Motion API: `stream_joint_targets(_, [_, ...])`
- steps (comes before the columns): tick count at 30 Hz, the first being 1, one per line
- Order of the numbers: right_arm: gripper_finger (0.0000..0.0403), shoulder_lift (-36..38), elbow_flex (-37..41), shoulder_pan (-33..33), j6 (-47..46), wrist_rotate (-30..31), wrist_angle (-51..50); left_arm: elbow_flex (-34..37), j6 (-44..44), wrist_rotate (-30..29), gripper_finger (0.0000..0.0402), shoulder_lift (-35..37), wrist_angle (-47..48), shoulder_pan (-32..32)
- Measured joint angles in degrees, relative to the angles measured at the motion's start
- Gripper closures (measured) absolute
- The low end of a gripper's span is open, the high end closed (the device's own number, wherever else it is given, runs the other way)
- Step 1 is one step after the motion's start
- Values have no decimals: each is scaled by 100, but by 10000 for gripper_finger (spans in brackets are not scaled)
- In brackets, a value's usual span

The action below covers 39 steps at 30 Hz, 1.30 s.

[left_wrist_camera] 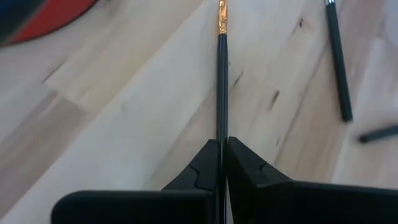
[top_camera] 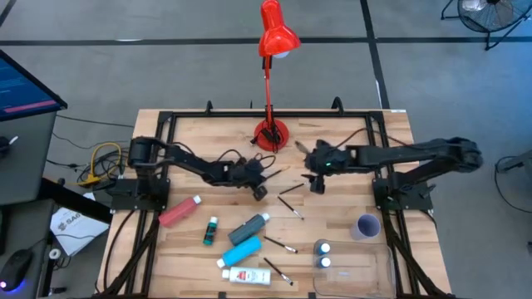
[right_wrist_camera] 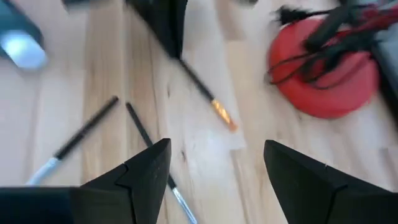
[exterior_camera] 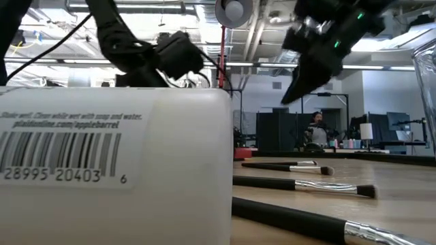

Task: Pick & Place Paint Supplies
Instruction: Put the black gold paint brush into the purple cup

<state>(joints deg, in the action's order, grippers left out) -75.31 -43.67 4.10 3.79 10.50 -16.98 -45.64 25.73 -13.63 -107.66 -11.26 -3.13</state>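
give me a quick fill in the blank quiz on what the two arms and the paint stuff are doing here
1. The left gripper is shut on a thin dark ____.
2. The right gripper hangs with its jaws ____.
3. The desk lamp at the table's far edge is coloured ____.
4. The lilac cup stands on the ____ arm's side.

Missing words: paintbrush; open; red; right

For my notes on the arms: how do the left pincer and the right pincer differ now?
The left pincer is shut on a brush; the right pincer is open and holds nothing. The left one has that brush down at the table top; the right one hovers beside it. Both are dark and near the lamp base.
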Motion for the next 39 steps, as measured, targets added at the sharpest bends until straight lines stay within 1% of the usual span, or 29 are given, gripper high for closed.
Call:
stream_joint_targets(3, [152, -670, -159, 0, 134, -4, 54, 195, 3, 207, 401, 111, -83, -33])
stream_joint_targets(8, [152, -1568, -670, -32, 386, 3, 37, 215, 150, 525, 401, 105, -124, -128])
stream_joint_targets(11, [152, -1948, -1024, -33, 524, -4, -118, 218, 379, 790, 401, 105, -125, -246])
stream_joint_targets(15, [152, -2297, -1363, -33, 606, -2, -361, 218, 657, 1291, 401, 105, -123, -434])
stream_joint_targets(19, [152, -2444, -1516, -31, 730, 2, -416, 218, 803, 1687, 401, 105, -125, -529])
stream_joint_targets(23, [152, -2448, -1511, -28, 734, 0, -448, 218, 819, 2044, 401, 103, -125, -530])
stream_joint_targets(30, [161, -2448, -1511, -26, 730, 0, -510, 229, 773, 2081, 401, 127, -345, -514])
stream_joint_targets(39, [198, -2448, -1511, -68, 688, -4, -305, 226, 729, 2028, 401, 129, -411, -493])
